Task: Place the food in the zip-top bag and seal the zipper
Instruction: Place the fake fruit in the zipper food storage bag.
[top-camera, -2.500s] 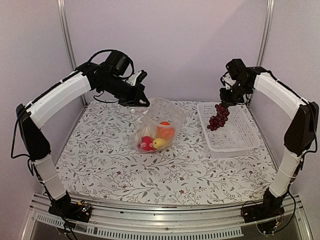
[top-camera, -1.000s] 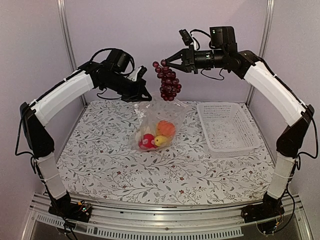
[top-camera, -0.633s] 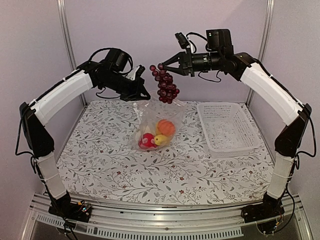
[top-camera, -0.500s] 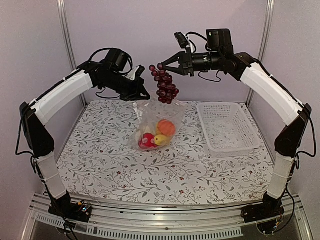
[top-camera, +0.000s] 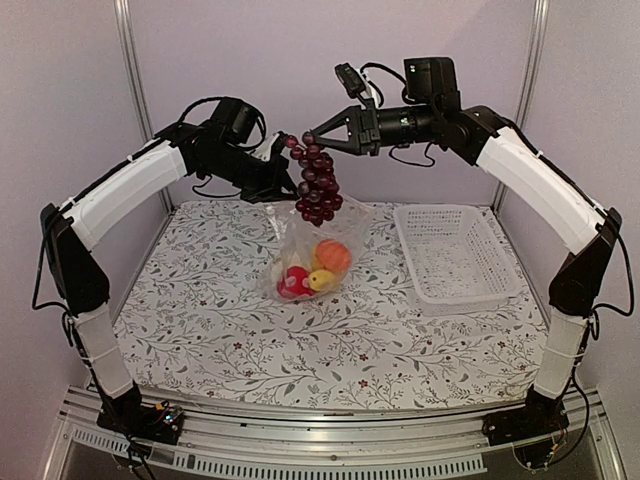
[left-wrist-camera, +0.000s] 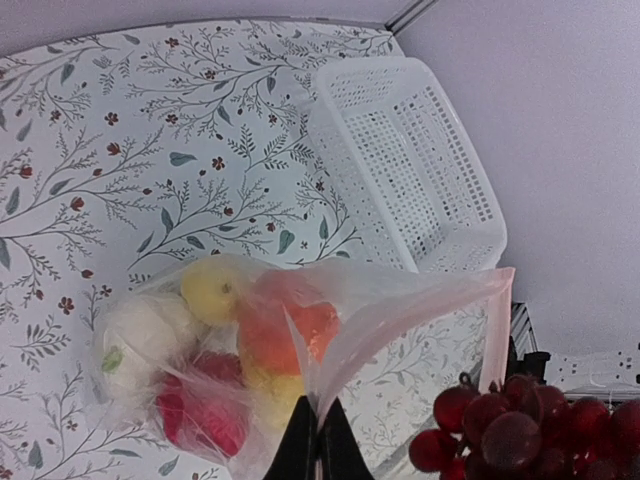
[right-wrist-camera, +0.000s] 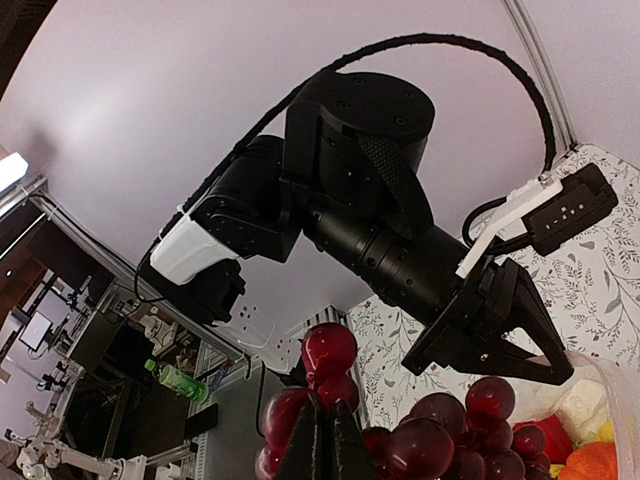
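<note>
Pinching the far left corner of the bag's (top-camera: 345, 232) mouth and lifting it, the left gripper (left-wrist-camera: 317, 448) has its fingers closed on the thin plastic. I judge this is meant to hold the mouth up and open so food can drop in from above while the bag's belly rests on the table (top-camera: 200, 320). The zipper along that mouth is too faint to pick out.

The right gripper (top-camera: 312, 138) is closed on the stem end of the grapes (top-camera: 316, 188). They hang just above the opening, right beside the left gripper. Whether the lowest grapes touch the plastic I cannot tell. Held by the top, the bunch dangles long and narrow, which should help it slip through the mouth.

Already inside lie the orange ball (top-camera: 333, 257), a red piece (top-camera: 293, 285), a yellow piece (top-camera: 318, 284) and, in the left wrist view, a cream-white lump (left-wrist-camera: 135, 335). The basket (top-camera: 455, 255) sits on the right, well apart from the bag.

The grapes look like the last food to go in, and sealing has not yet begun. No brand, label or writing can be read in any view.
</note>
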